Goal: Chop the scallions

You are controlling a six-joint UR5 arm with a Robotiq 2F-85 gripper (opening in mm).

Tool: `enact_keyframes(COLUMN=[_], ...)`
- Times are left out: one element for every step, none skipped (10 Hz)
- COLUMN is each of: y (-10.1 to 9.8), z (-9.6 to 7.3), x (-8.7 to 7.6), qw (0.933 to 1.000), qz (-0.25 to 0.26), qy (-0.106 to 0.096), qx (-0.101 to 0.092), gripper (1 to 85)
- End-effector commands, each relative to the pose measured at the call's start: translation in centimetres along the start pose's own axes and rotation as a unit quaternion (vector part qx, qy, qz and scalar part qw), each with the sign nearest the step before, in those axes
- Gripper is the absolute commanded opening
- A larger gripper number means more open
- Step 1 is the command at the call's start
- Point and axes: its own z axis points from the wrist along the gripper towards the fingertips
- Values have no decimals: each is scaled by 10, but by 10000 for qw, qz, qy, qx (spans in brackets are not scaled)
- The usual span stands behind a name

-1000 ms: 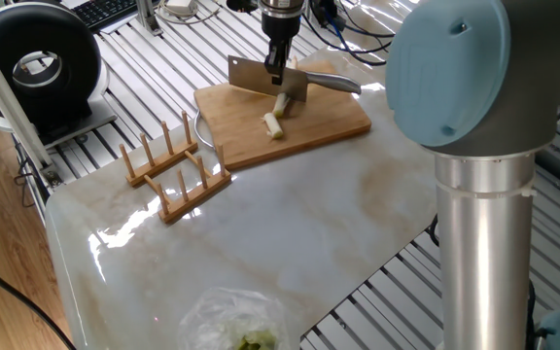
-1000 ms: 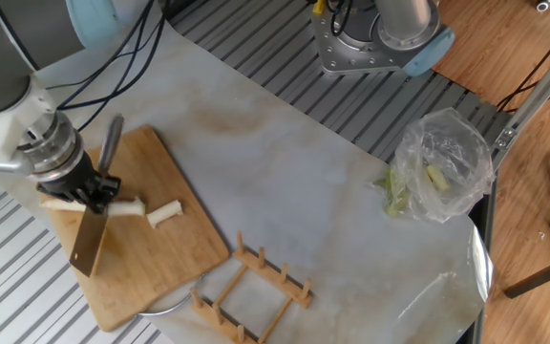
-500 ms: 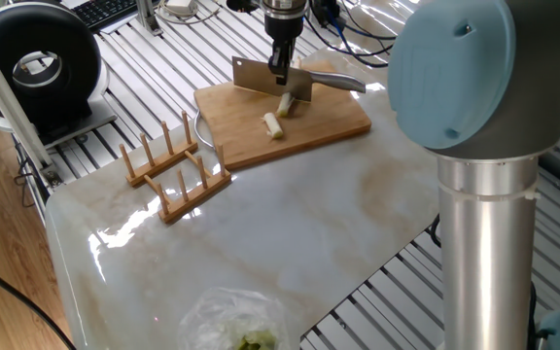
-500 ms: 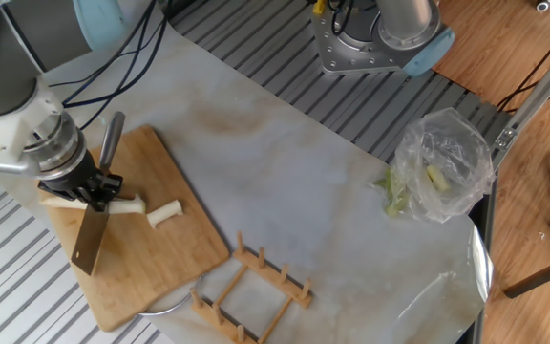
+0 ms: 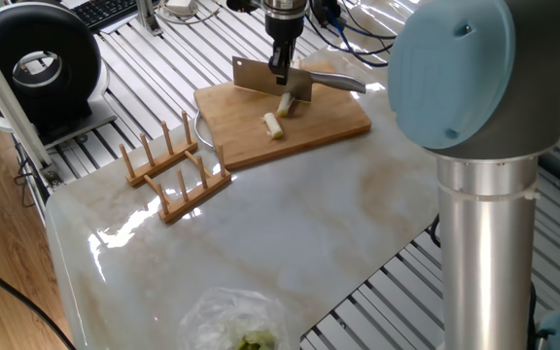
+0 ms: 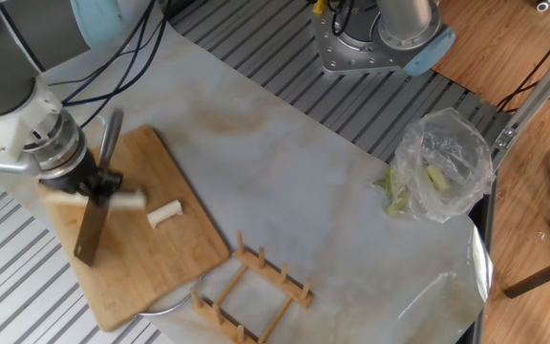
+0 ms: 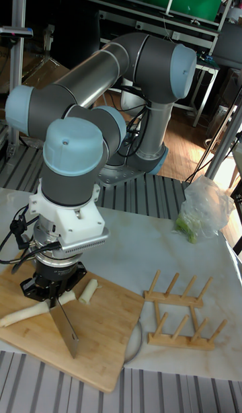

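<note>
Gripper [image 7: 52, 293] first: you see it pointing straight down over the bamboo cutting board [image 5: 309, 131], its dark fingers clamped on the spine of a cleaver [image 7: 67, 329]. The arm's wrist stands vertical above it, and the big grey-and-blue joints fold back toward the base behind. The cleaver blade is flat, rectangular grey steel with its edge down toward the board and a rounded metal handle [image 5: 333, 82] sticking out sideways. In the other fixed view the blade is smeared by motion blur, so you cannot tell whether its edge touches the wood.

The scallions [image 7: 27, 313] lie on the board as pale cream cylinders. You can count two pieces: one long stalk that runs under the blade, and one short stubby piece [image 6: 164, 214] just beside it, apart from the blade.

The board is smooth, light brown, with rounded corners, and it rests on a glossy marbled tabletop [image 5: 290, 224]. One wooden rack [image 5: 175, 167] with upright pegs sits near the board. One clear crinkled plastic bag [image 6: 442, 174] with green bits lies well apart, at the far end.
</note>
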Motion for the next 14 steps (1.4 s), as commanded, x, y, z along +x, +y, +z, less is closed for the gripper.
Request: enact_keyframes(y=[12, 8, 8, 9, 11, 12, 11, 11, 10, 9, 7, 6, 5, 5], z=[-7, 0, 2, 3, 2, 3, 3, 4, 6, 9, 10, 8, 4, 1], x=[-8, -10, -10, -11, -13, -15, -16, -17, -19, -22, -24, -22, -20, -18], qw=[9999, 9999, 9999, 9999, 9998, 9998, 9998, 9997, 9997, 9995, 9994, 9994, 9996, 9996], qz=[146, 131, 139, 138, 150, 156, 164, 163, 163, 162, 162, 147, 123, 115], qy=[-6, -47, -43, -52, -89, -125, -148, -176, -206, -264, -303, -300, -268, -260], qx=[-15, 20, 27, 13, -18, -32, -26, -27, -18, -9, 15, 5, -15, -46], gripper=[13, 13, 13, 13, 13, 13, 13, 13, 13, 13, 13, 13, 13, 13])
